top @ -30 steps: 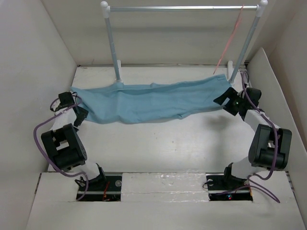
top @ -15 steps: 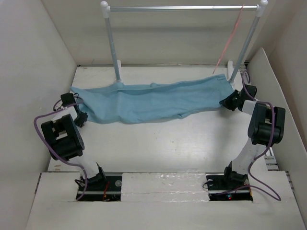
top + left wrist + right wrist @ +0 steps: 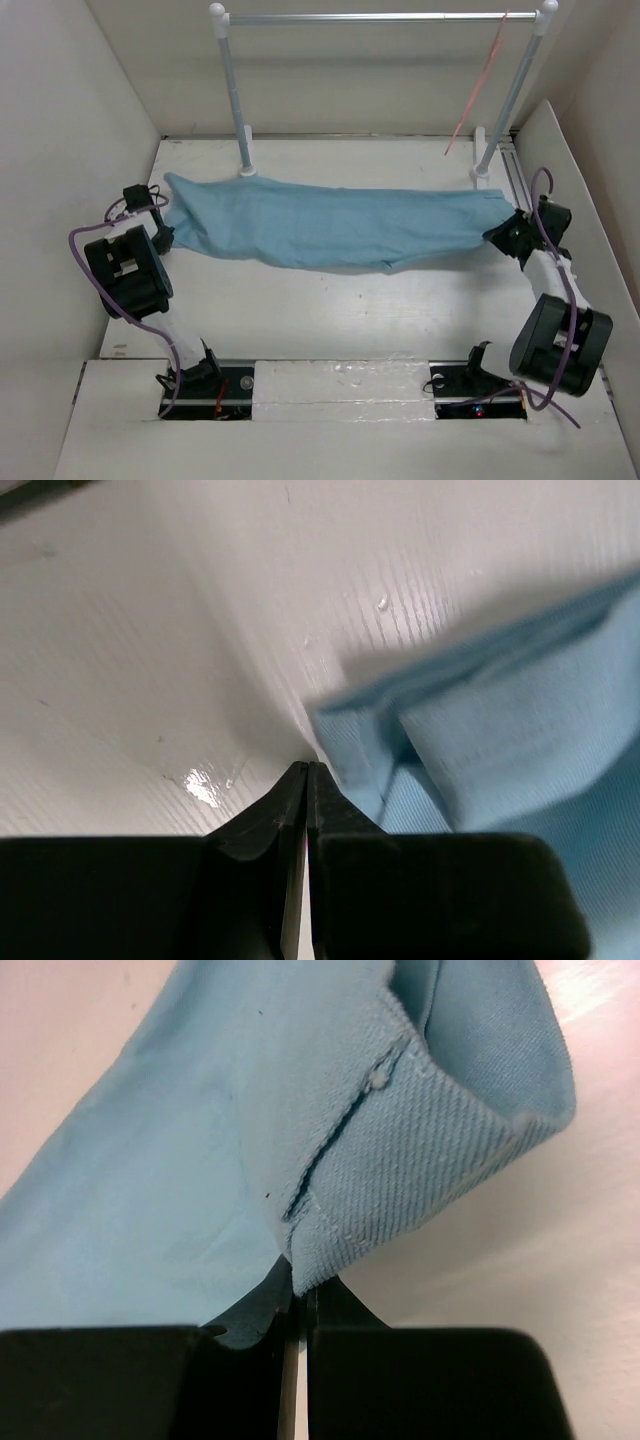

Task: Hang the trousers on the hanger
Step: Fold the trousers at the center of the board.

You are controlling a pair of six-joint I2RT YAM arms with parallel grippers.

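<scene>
Tautly, trousers (image 3: 330, 225) stretch from beside left fingers (image 3: 255, 825) to right fingers (image 3: 250, 1308).

Arms spread wide, left hand (image 3: 305, 770) closed beside the trousers and right hand (image 3: 297, 1275) pinched closed on them.

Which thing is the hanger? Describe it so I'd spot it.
Look at the silver rail across the back. The hanger hangs near its right end, beside the right post. It is thin and pink-red, far slimmer than either.
</scene>
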